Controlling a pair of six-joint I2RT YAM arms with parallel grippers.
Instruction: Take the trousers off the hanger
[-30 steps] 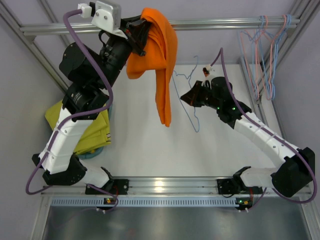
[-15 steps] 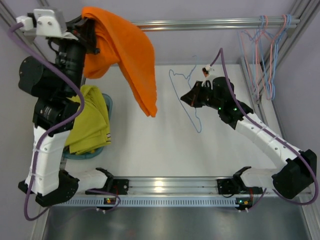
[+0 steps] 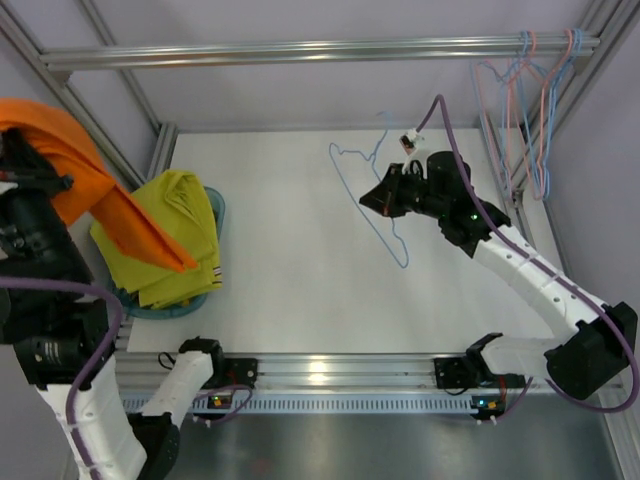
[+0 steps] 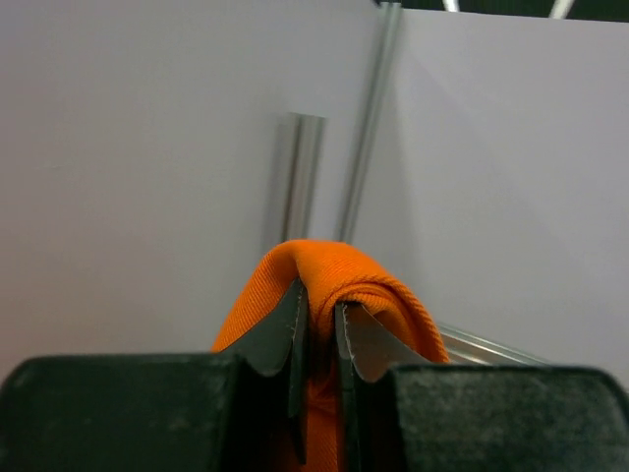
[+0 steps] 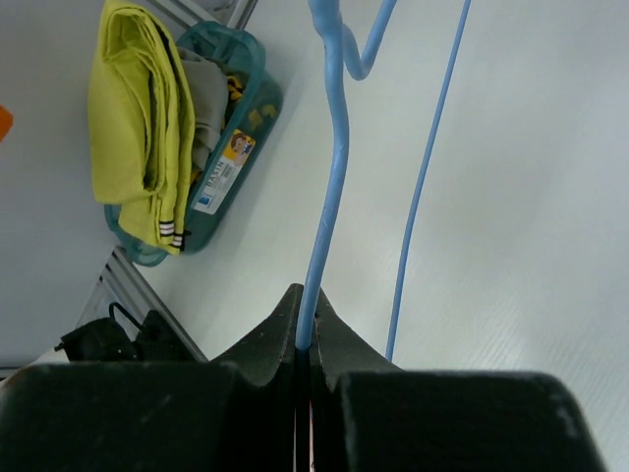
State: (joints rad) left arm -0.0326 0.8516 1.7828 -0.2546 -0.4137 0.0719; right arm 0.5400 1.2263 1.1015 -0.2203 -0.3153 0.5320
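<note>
The orange trousers [image 3: 95, 185] hang off the hanger, high at the far left, their lower end over the basket. My left gripper [image 4: 319, 297] is shut on their top fold [image 4: 339, 264]. The mustard yellow-green trousers [image 3: 165, 235] lie folded on top of the teal basket [image 3: 217, 205], also seen in the right wrist view [image 5: 138, 128]. The bare blue wire hanger [image 5: 332, 187] hangs over the middle of the table [image 3: 400, 255], and my right gripper [image 5: 307, 300] is shut on its wire, right of centre in the top view [image 3: 368, 200].
Several pink and blue wire hangers [image 3: 530, 100] hang from the metal rail [image 3: 320, 48] at the back right. The teal basket [image 5: 246, 108] stands at the table's left edge beside the slanted frame posts [image 3: 110, 150].
My left arm has swung from the back rail to the far left, carrying the orange trousers over the basket. The right gripper with the hanger has barely shifted.
</note>
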